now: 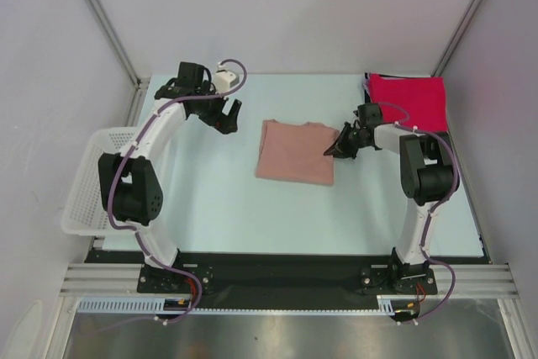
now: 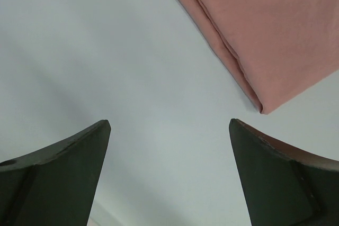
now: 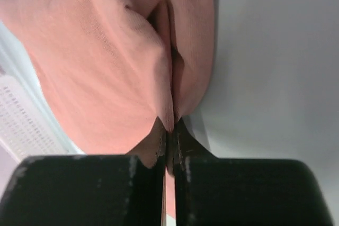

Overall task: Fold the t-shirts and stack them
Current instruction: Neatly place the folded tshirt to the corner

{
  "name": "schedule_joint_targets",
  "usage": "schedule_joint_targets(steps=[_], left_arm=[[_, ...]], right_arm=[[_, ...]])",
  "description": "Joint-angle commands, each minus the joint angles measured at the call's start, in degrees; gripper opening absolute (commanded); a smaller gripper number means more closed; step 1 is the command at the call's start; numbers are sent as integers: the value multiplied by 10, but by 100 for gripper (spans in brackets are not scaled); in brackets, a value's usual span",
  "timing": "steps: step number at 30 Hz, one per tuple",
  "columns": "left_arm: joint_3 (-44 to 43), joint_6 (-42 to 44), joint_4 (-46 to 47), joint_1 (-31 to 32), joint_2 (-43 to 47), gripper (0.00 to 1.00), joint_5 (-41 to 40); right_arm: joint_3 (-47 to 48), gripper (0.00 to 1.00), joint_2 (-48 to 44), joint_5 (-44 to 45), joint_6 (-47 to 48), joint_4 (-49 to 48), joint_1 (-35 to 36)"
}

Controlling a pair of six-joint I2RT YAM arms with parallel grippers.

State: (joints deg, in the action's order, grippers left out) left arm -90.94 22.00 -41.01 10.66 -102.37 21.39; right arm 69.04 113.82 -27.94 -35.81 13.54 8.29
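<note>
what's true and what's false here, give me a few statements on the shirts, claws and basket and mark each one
1. The right claw is shut on the edge of the pink shirt. True.
2. The left claw grips the pink shirt. False: it is open over the bare table, apart from the shirt.
3. The red shirt lies in the basket. False: it lies at the table's far right corner, and the basket sits at the left edge.
4. The pink shirt is folded near the middle of the table. True.
</note>
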Motion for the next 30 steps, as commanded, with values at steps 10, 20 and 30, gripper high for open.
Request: schedule_joint_targets(steps=[10,20,30], left_arm=[[-8,39,0,-13,59,100,-18],[-20,44,-7,-18,49,100,-31],[-21,46,-6,-18,41,100,-36]], right_arm=[[427,0,111,202,258,342,-17],[695,0,162,471,374,452,-15],[707,0,118,568,445,422,-20]])
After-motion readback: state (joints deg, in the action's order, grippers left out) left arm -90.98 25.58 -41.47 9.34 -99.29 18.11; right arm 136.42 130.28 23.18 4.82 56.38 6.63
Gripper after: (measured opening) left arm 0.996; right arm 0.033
